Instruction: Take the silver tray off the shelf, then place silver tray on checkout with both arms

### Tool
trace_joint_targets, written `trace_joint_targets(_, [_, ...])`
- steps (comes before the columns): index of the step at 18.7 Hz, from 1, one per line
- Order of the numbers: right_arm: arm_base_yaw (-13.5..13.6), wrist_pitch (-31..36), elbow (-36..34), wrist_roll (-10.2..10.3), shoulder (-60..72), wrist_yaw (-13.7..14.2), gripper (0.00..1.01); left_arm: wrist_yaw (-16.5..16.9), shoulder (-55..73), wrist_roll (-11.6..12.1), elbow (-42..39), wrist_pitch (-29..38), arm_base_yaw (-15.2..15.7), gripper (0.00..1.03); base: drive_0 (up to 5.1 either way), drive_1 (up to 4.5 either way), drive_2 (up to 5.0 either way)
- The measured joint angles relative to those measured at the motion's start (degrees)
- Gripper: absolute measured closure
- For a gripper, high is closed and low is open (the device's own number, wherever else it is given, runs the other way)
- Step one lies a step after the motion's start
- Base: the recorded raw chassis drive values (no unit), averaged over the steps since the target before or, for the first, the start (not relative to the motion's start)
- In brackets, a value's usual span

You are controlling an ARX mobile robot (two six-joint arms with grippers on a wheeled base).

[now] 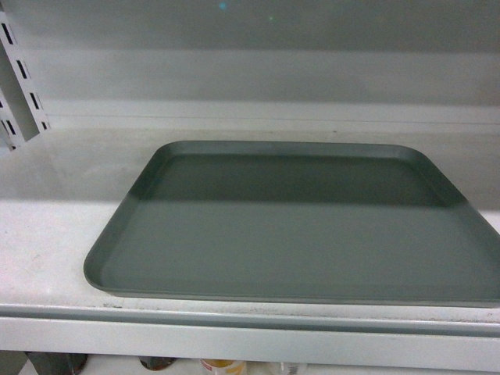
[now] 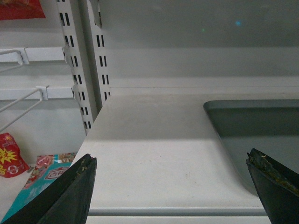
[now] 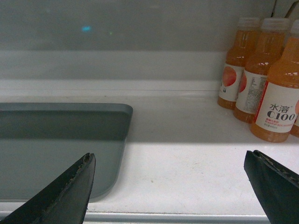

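The silver tray (image 1: 297, 223) lies flat on the white shelf (image 1: 47, 250), close to the front lip. Neither gripper shows in the head view. My left gripper (image 2: 170, 161) is open, hovering in front of the shelf lip, with bare board between its fingers; the silver tray's left end (image 2: 254, 123) lies to its right. My right gripper (image 3: 168, 161) is open too, over bare shelf (image 3: 187, 154) just right of the tray's right end (image 3: 60, 144). The checkout is out of view.
Four orange drink bottles (image 3: 278, 88) stand on the shelf to the right of the tray. A slotted upright (image 2: 81, 70) rises at the shelf's left end, with snack packets (image 2: 39, 175) on the neighbouring lower shelf. More items (image 1: 223, 366) sit below the shelf.
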Motion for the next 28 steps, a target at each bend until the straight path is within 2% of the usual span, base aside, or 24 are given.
trace_joint_targets(16, [0.00, 0.00, 0.00, 0.00, 0.00, 0.00, 0.03, 0.00, 0.00, 0.00, 0.00, 0.00, 0.00, 0.05, 0.0, 0.00, 0.0])
trace_joint_targets(17, [-0.28, -2.60, 0.68, 0.96, 0.96, -0.90, 0.03, -6.64, 2.03, -2.84, 2.23, -7.23, -2.97, 0.05, 0.0, 0.00, 0.0])
trace_joint_targets(18, [-0.90, -1.57, 1.14, 2.80, 4.66, -2.05, 0.03, -12.74, 6.16, -5.75, 4.28, -9.94, -6.03, 0.05, 0.0, 0.00, 0.0])
trace_joint_targets(19, [-1.75, 3.15, 2.36, 4.50, 12.13, -3.72, 0.03, -17.18, 11.13, -8.76, 6.78, -8.94, -8.35, 0.05, 0.0, 0.00, 0.0])
trace_joint_targets(20, [-1.97, 8.00, 3.50, 4.94, 17.44, -4.11, 0.03, -18.64, 13.84, -9.88, 8.13, -5.95, -7.63, 0.05, 0.0, 0.00, 0.0])
trace_joint_targets(22, [-0.31, 18.38, 6.75, 5.88, 28.74, -4.57, 0.03, -17.18, 20.85, -10.34, 9.99, 3.10, -5.51, 0.05, 0.0, 0.00, 0.0])
trace_joint_targets(24, [2.10, 25.38, 9.79, 6.23, 38.95, -4.76, 0.03, -12.28, 32.44, -10.29, 10.47, 13.11, -3.98, 0.05, 0.0, 0.00, 0.0])
trace_joint_targets(25, [3.50, 28.79, 12.02, 6.16, 46.12, -5.03, 0.03, -10.88, 39.69, -10.10, 10.99, 18.64, -3.78, 0.05, 0.0, 0.00, 0.0])
trace_joint_targets(26, [4.26, 31.32, 14.08, 5.40, 51.98, -4.96, 0.03, -8.76, 48.22, -10.08, 12.74, 24.72, -3.52, 0.05, 0.0, 0.00, 0.0])
trace_joint_targets(28, [4.52, 32.30, 19.56, 4.04, 62.80, -5.77, 0.03, -6.16, 61.59, -9.27, 17.33, 32.52, -4.28, 0.05, 0.0, 0.00, 0.0])
